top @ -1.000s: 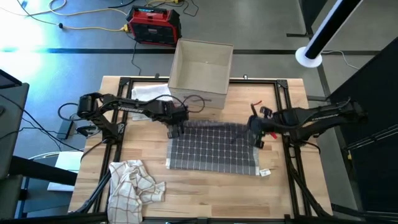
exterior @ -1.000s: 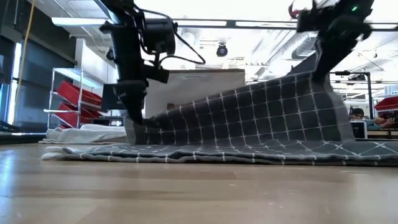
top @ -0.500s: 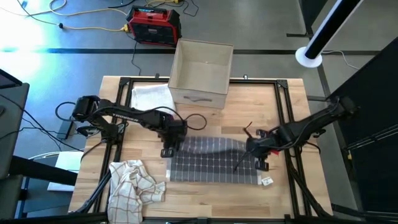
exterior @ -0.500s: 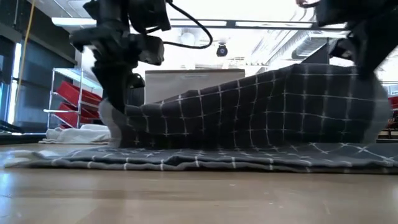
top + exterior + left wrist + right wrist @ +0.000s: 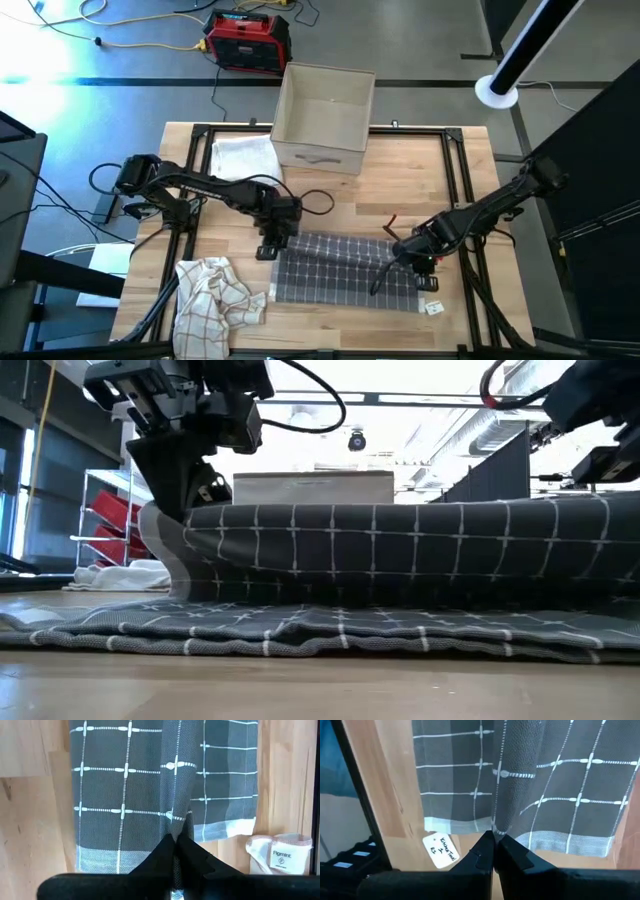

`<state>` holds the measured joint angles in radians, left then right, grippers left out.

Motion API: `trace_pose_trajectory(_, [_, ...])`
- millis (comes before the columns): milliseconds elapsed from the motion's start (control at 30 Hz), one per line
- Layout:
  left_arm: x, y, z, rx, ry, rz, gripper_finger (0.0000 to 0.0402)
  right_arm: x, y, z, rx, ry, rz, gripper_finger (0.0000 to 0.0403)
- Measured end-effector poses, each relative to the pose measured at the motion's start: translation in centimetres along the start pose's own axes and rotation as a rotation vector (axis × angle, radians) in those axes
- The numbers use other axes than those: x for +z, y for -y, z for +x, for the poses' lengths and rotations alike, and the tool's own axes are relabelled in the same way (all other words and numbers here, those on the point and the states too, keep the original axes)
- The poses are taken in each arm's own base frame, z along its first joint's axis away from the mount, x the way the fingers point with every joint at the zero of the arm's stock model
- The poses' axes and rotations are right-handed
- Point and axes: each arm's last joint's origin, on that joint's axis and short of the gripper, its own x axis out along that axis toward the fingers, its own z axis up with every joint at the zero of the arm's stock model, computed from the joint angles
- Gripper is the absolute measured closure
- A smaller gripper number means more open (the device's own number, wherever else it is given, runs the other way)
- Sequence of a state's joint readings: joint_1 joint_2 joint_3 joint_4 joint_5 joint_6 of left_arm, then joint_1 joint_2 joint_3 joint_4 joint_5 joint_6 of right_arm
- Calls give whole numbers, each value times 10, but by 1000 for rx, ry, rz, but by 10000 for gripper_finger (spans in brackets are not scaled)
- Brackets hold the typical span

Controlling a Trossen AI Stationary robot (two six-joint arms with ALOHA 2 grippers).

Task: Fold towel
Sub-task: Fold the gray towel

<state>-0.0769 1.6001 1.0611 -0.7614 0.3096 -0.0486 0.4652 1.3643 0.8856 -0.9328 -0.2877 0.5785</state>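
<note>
A dark grey towel (image 5: 345, 275) with a white grid lies near the table's front, its lower layer (image 5: 300, 630) flat on the wood. Its raised part (image 5: 400, 550) hangs stretched between my two grippers, above the flat layer. My left gripper (image 5: 272, 240) is shut on the raised edge's left end, and my right gripper (image 5: 412, 255) is shut on its right end. In the low view the left arm (image 5: 180, 450) stands at the left and the right arm (image 5: 590, 410) at the top right. My left gripper pinches the raised edge's left end (image 5: 176, 827) between its two fingers, coming from above. The cloth runs away from the fingertips as a narrow ridge and hangs down to the flat layer. My right gripper pinches the raised edge's right end (image 5: 496, 825) between its two fingers, from above. The cloth is lifted clear there and stretched toward the left gripper, with the layer below on the table.
An open cardboard box (image 5: 323, 118) stands at the far middle with a white cloth (image 5: 243, 155) to its left. A crumpled checked cloth (image 5: 215, 300) lies at the near left. A small white tag (image 5: 432, 308) lies by the towel's near right corner.
Both grippers have moved toward the table's near edge, carrying the towel's far edge up and over its near part. The raised cloth now hangs more level between them, while the lower layer has stayed flat on the table.
</note>
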Motion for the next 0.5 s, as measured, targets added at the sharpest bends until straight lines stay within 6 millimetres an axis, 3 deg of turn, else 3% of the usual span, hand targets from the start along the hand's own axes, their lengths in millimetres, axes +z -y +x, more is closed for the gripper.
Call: trace_pose_trajectory(500, [14, 3, 0, -13, 145, 44, 399, -7, 6, -3, -93, -17, -29, 403])
